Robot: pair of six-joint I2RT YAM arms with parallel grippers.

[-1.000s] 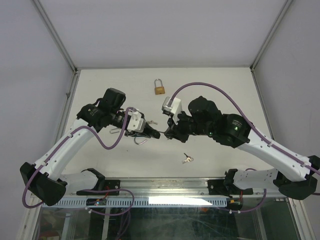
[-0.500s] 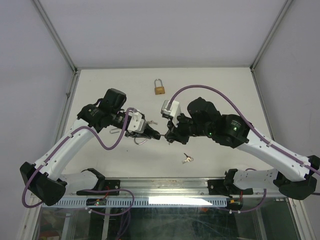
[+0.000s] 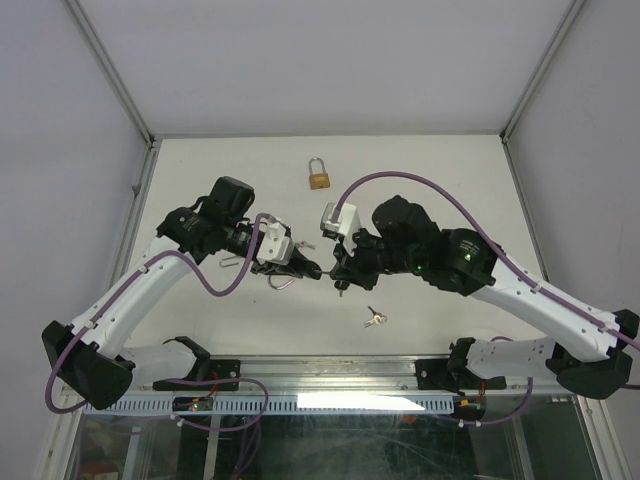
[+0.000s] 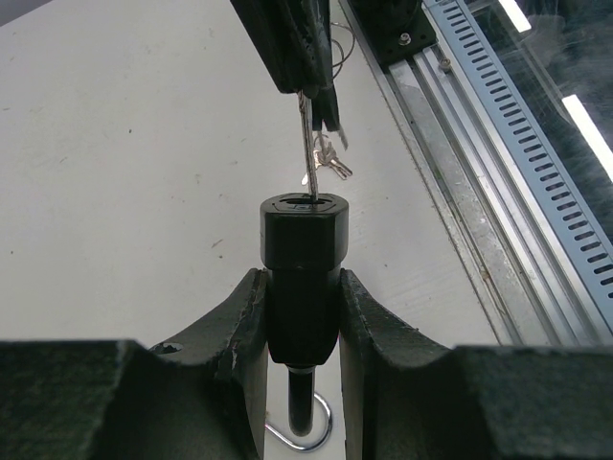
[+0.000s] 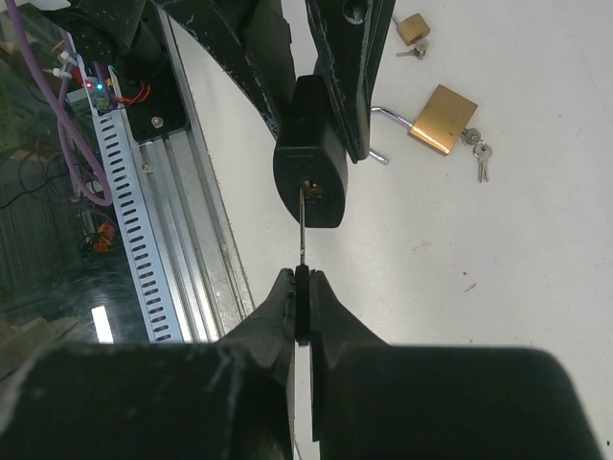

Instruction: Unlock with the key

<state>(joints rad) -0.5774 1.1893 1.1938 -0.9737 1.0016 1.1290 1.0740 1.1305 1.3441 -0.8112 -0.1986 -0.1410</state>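
Left pincer (image 4: 301, 287) clamped on black padlock (image 4: 301, 240), keyway (image 4: 305, 203) facing away; just beyond it, right pincer (image 5: 302, 285) pinches key (image 5: 302, 228), tip in keyway; step: insertion; next: push home coaxially, then twist.

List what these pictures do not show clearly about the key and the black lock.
Key tip: both wrist views, hidden inside the black lock; depth unknown.
Shackle: left wrist view, mostly hidden behind left end effector; open or closed unclear.
Key head: right wrist view, covered by right end effector.
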